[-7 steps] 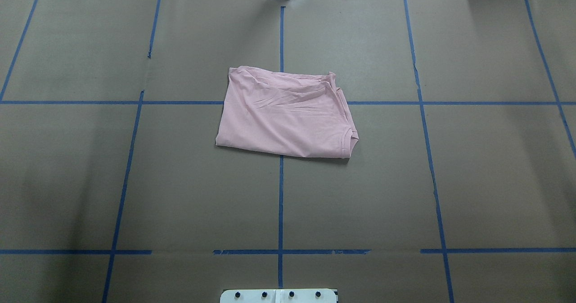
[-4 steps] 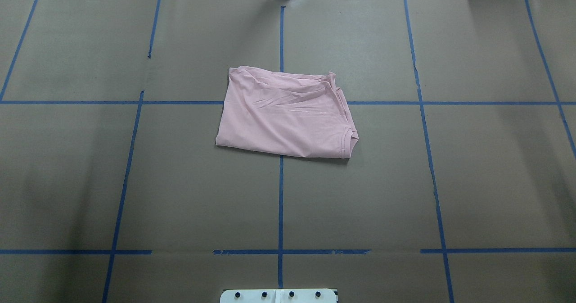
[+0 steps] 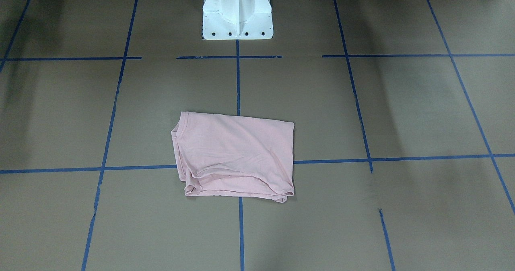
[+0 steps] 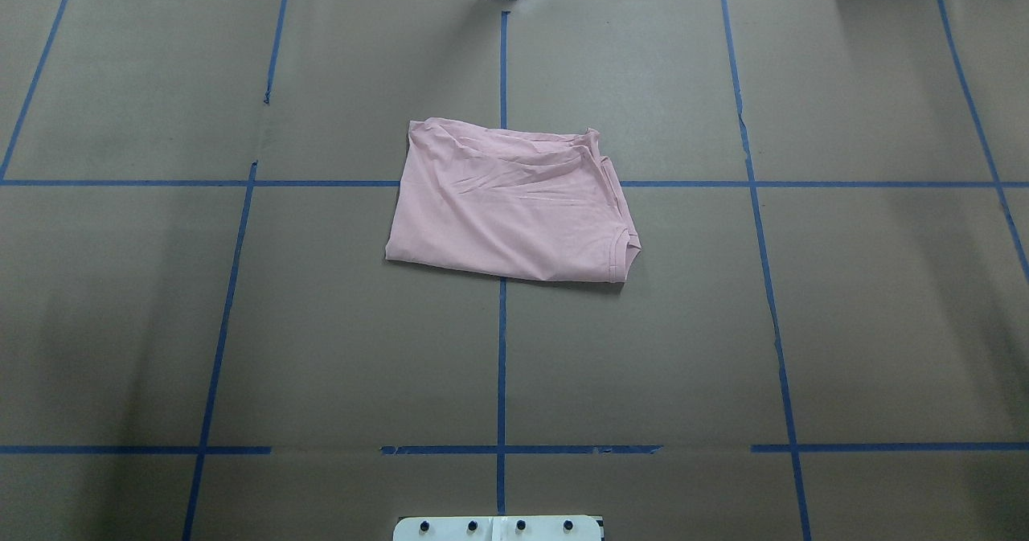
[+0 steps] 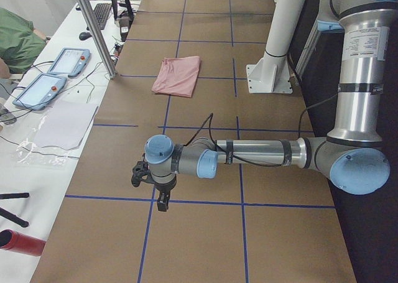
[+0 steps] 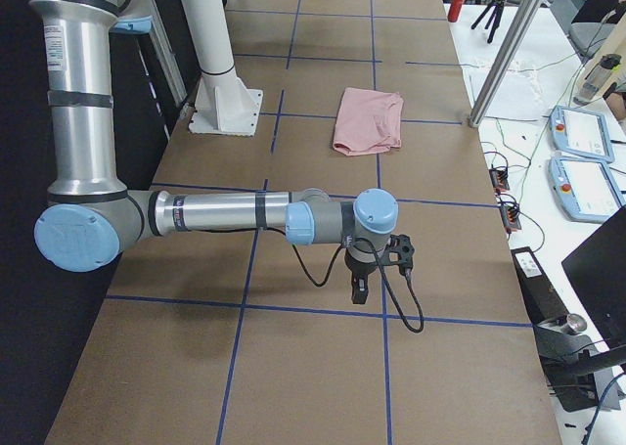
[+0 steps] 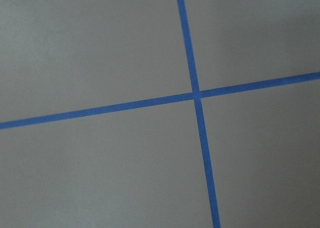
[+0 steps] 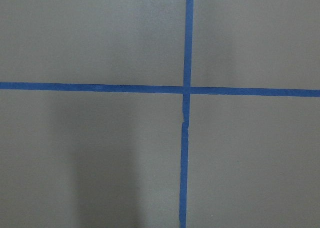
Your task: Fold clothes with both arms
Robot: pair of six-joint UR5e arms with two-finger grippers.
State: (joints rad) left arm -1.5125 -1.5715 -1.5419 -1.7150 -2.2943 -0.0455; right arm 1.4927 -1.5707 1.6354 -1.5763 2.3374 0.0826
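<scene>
The pale pink T-shirt (image 4: 510,203) lies folded into a rough rectangle at the table's middle, its ribbed collar at the near right corner. It also shows in the front view (image 3: 237,154) and in both side views (image 5: 178,76) (image 6: 368,120). No print shows. My left gripper (image 5: 160,199) hangs over the table far from the shirt, at the left end. My right gripper (image 6: 358,290) hangs over the right end. I cannot tell whether either is open or shut. Both wrist views show only brown paper and blue tape.
The table is covered in brown paper (image 4: 241,324) with a blue tape grid. The white pedestal base (image 3: 237,17) stands at the near edge. A metal post (image 5: 93,28) and operator tablets (image 5: 53,78) are across the table.
</scene>
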